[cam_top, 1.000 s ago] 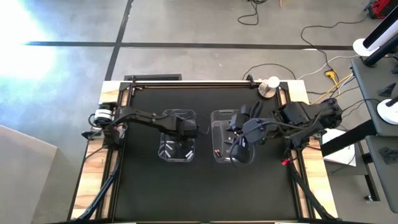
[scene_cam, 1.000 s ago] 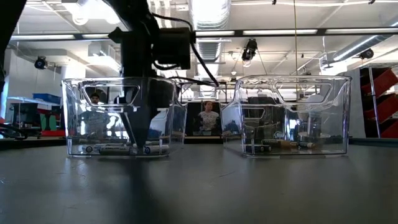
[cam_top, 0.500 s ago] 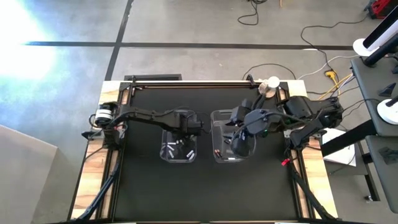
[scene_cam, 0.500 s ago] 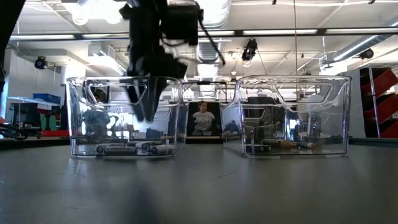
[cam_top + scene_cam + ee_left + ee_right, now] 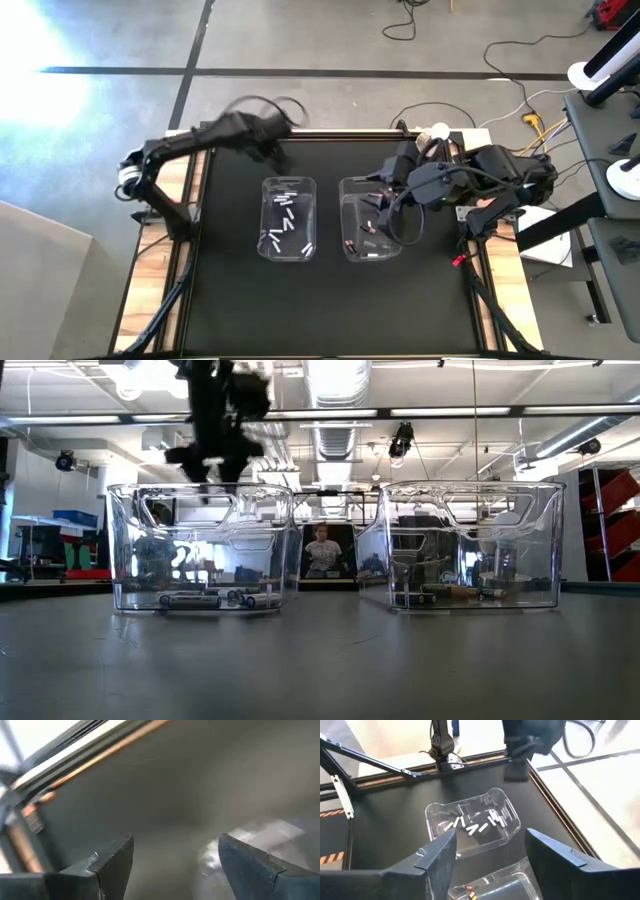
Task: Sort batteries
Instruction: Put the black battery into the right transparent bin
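Several white batteries (image 5: 287,215) lie on the floor of the left clear bin (image 5: 266,200); they also show in the right wrist view (image 5: 475,826). A few dark batteries with copper ends (image 5: 362,236) lie in the right clear bin (image 5: 346,212). My left gripper (image 5: 272,145) is open and empty, high over the table's far left part, clear of the left bin; its fingers show apart in the left wrist view (image 5: 175,860). My right gripper (image 5: 383,192) is open and empty above the far part of the right bin; the right wrist view (image 5: 490,855) shows its fingers apart.
Both bins stand side by side on the black mat (image 5: 240,300), with free mat near and far of them. In the low view the left bin (image 5: 200,545) and right bin (image 5: 470,545) stand upright. A roll of tape (image 5: 434,137) sits at the far right corner. People show in the room behind (image 5: 322,550).
My left gripper has risen out of the left bin and swung fast toward the table's far left corner. My right gripper has drawn up and toward the far edge, from the near part of the right bin to its far part. The bins have stayed put.
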`<state>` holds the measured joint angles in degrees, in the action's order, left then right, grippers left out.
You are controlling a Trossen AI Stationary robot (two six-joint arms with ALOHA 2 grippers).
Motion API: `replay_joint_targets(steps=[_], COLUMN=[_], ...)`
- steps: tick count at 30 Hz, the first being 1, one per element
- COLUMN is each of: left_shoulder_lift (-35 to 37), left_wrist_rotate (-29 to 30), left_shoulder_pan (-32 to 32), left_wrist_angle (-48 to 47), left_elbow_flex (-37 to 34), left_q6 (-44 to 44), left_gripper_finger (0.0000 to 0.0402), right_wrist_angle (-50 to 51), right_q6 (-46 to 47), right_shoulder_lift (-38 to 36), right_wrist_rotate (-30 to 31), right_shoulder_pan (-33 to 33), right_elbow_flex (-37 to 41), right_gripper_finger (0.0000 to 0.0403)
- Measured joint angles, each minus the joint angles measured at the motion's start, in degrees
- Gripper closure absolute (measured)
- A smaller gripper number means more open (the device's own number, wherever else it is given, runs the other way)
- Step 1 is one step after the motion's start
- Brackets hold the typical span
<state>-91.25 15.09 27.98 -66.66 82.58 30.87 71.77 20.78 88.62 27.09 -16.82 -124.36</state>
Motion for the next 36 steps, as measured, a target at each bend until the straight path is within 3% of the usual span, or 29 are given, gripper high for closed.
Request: replay_joint_targets(steps=[4,8,13,15,20,23,30,36], left_shoulder_lift=[1.9,2.5,2.3,2.3,2.3,2.3,-2.0,-8.9], left_wrist_rotate=[2.3,4.0,4.0,4.8,8.4,9.0,7.3,4.2], left_shoulder_pan=[11.8,18.8,23.2,24.6,28.4,30.5,34.1,35.8], left_wrist_angle=[4.3,11.8,22.1,25.9,27.1,27.1,27.1,23.4], left_elbow_flex=[-8.0,-16.6,-24.4,-26.3,-27.5,-27.6,-26.5,-21.9], left_q6=[6.5,17.1,30.0,35.1,48.1,53.8,62.1,66.8], left_gripper_finger=[0.0137,0.0136,0.0136,0.0136,0.0136,0.0136,0.0145,0.0170], right_wrist_angle=[-0.1,-0.1,-2.3,-5.2,-10.3,-10.2,-8.2,-6.0], right_q6=[-2.7,-9.8,-23.2,-28.7,-37.2,-39.5,-41.7,-41.4], right_shoulder_lift=[0.0,0.0,-0.1,-0.1,0.9,1.8,3.5,3.5], right_wrist_rotate=[0.0,0.0,-0.3,-3.2,-23.0,-30.1,-31.8,-32.0], right_shoulder_pan=[0.8,4.8,15.9,21.4,34.4,39.9,46.8,47.3], right_elbow_flex=[0.2,0.2,-0.6,-0.7,-0.5,-0.4,-0.3,0.5], right_gripper_finger=[0.0152,0.0122,0.0087,0.0077,0.0065,0.0066,0.0084,0.0104])
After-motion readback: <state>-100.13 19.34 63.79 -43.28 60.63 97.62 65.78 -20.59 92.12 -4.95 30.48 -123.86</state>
